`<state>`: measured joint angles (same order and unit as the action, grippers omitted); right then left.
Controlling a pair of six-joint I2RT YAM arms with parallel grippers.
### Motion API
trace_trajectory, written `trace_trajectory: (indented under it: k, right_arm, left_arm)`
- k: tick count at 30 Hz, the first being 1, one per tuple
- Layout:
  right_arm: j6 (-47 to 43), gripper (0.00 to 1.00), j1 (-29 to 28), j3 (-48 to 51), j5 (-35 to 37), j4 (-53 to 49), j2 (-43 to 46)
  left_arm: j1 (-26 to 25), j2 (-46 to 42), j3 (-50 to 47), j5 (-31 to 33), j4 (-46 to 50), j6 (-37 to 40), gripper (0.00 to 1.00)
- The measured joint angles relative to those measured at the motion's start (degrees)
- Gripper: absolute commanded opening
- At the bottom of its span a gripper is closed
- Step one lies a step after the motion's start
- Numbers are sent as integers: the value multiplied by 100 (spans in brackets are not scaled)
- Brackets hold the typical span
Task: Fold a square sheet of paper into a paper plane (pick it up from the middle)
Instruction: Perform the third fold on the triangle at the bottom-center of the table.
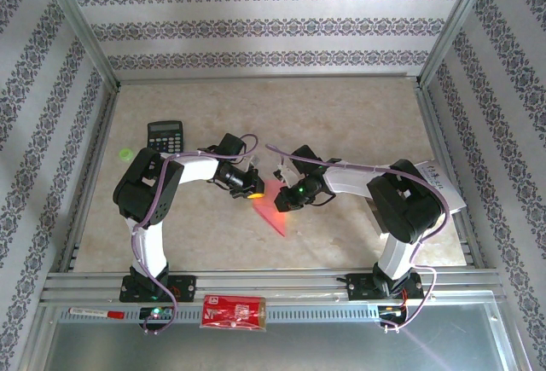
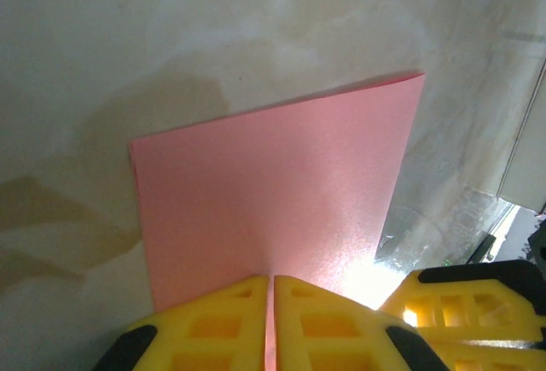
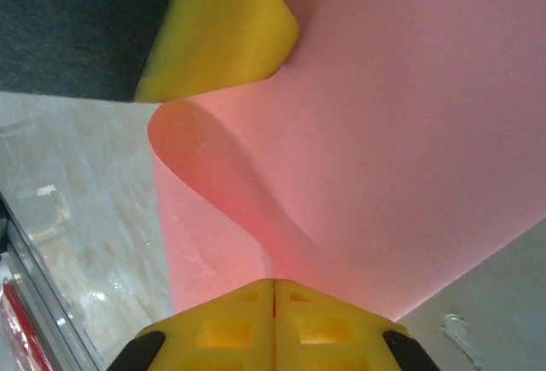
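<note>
Left gripper (image 2: 271, 324) is slightly open on the square sheet of paper (image 2: 273, 192), right gripper pinches it tight — best align edges ahead, without tugging.

Overhead looks down, wrist cameras close — sharing sheet (image 2: 281, 192).

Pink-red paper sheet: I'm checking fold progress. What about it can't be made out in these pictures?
Top external: thin pink-red paper sheet partly hidden under left gripper and right gripper; creases too small.
Left wrist: its near edge hidden behind the left gripper's yellow fingers.
Right wrist: cut off by top and right frame edges.
</note>
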<state>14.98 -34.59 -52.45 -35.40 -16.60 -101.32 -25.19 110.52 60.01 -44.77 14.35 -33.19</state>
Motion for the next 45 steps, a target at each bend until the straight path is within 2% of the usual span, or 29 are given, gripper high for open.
trace_trajectory:
  k: [45]
  right_arm:
    - [175,3,-166,212,105,337,-46]
  left_arm:
    - [-26,-76,-70,2,-13,-2,14]
